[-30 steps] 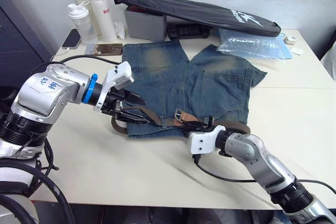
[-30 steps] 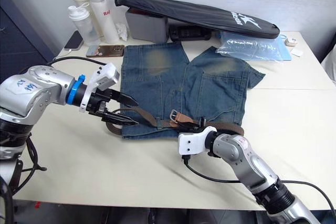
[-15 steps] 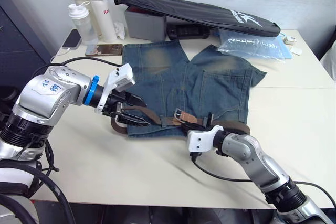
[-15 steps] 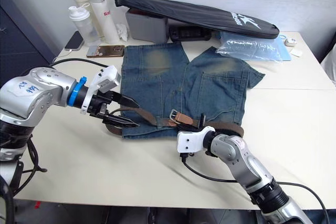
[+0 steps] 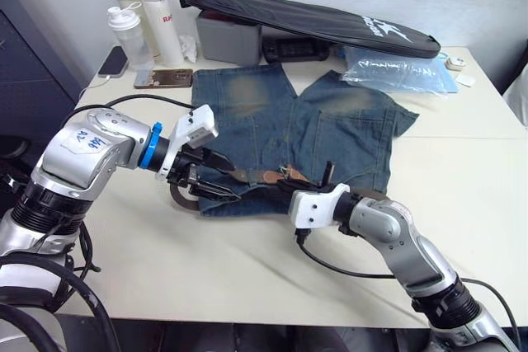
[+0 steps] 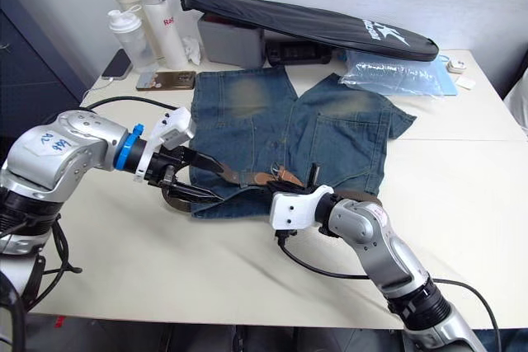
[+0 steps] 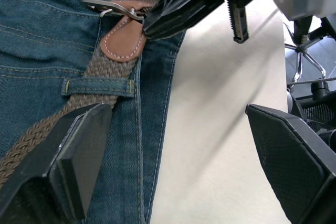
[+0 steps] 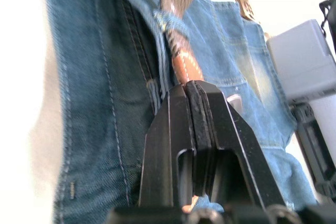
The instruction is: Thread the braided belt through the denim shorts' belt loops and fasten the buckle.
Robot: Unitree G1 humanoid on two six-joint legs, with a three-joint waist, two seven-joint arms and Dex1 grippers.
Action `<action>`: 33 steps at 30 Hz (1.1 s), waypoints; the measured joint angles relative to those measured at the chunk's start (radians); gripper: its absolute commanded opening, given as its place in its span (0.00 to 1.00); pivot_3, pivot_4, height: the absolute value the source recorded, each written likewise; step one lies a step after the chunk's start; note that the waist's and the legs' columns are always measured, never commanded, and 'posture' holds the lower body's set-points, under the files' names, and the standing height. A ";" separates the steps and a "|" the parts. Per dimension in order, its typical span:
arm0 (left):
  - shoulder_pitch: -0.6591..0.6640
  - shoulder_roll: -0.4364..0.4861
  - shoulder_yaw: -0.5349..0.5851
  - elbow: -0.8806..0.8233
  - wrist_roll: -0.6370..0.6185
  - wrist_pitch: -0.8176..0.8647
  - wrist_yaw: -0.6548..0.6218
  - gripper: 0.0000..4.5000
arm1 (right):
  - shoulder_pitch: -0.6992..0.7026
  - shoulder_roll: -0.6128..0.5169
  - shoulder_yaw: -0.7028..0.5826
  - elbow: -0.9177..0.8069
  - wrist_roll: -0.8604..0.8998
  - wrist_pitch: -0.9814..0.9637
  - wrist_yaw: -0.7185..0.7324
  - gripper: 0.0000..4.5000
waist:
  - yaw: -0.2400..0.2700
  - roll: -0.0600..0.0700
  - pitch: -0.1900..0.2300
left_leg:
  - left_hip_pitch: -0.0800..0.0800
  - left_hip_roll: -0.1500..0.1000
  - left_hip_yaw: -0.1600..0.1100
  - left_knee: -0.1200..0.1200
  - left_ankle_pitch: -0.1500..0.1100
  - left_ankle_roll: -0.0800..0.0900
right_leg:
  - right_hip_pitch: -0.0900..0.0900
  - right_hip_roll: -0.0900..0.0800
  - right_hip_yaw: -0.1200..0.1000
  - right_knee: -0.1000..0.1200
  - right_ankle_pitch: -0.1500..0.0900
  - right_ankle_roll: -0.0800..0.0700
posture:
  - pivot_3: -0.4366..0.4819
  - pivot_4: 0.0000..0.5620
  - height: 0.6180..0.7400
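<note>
The denim shorts lie flat on the table with the waistband toward me. The braided belt runs along the waistband under a belt loop. My right gripper is shut on the belt's tan leather end, right beside the silver buckle, and holds it a little off the denim. My left gripper is open over the waistband's left part, its fingers straddling the belt without closing on it. The belt's far end curls off the shorts' left edge.
At the back left of the white table stand bottles and two phones. Behind the shorts are a grey box, a long black bag and a clear plastic bag. A black cable trails on the table by my right arm.
My right gripper has lifted the buckle end slightly and shifted left. My left gripper has barely moved.
</note>
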 measured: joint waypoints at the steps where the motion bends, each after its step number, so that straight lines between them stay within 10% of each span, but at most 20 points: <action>1: 0.001 -0.009 -0.001 -0.001 0.000 0.001 0.000 1.00 | -0.011 -0.011 0.000 -0.012 -0.001 0.000 0.013 0.00 | 0.000 0.000 0.000 | 0.000 0.000 0.000 0.000 0.000 0.000 | 0.000 0.000 0.000 0.000 0.000 0.000 | 0.48 0.27 1.00; 17: 0.083 -0.054 0.034 -0.045 -0.019 0.096 0.067 1.00 | -0.058 -0.133 -0.108 -0.022 0.093 0.001 0.130 0.00 | -0.001 0.001 -0.001 | 0.001 0.000 0.000 0.003 0.000 0.000 | 0.000 0.001 0.000 0.002 0.000 0.000 | 0.48 0.27 1.00; 23: 0.097 0.022 0.044 -0.056 -0.023 0.096 0.026 1.00 | -0.047 -0.087 -0.014 -0.021 0.083 0.006 0.155 0.53 | -0.002 0.002 -0.001 | 0.001 0.000 0.000 0.002 0.000 0.000 | 0.000 0.000 0.000 0.002 0.000 0.000 | 0.48 0.27 1.00; 30: 0.113 0.033 0.040 -0.077 -0.023 0.098 0.014 1.00 | -0.071 -0.035 0.082 0.097 -0.013 -0.080 0.117 0.53 | -0.001 0.001 -0.002 | 0.000 0.000 -0.001 0.003 0.000 0.001 | 0.001 0.000 0.000 0.003 0.000 0.000 | 0.48 0.27 1.00; 33: 0.113 0.033 0.040 -0.079 -0.023 0.100 0.015 1.00 | -0.085 -0.024 0.085 0.160 -0.040 -0.112 0.091 0.33 | -0.002 0.001 -0.002 | 0.001 0.000 -0.001 0.003 0.000 0.001 | 0.001 0.000 0.000 0.003 0.000 0.000 | 0.48 0.27 1.00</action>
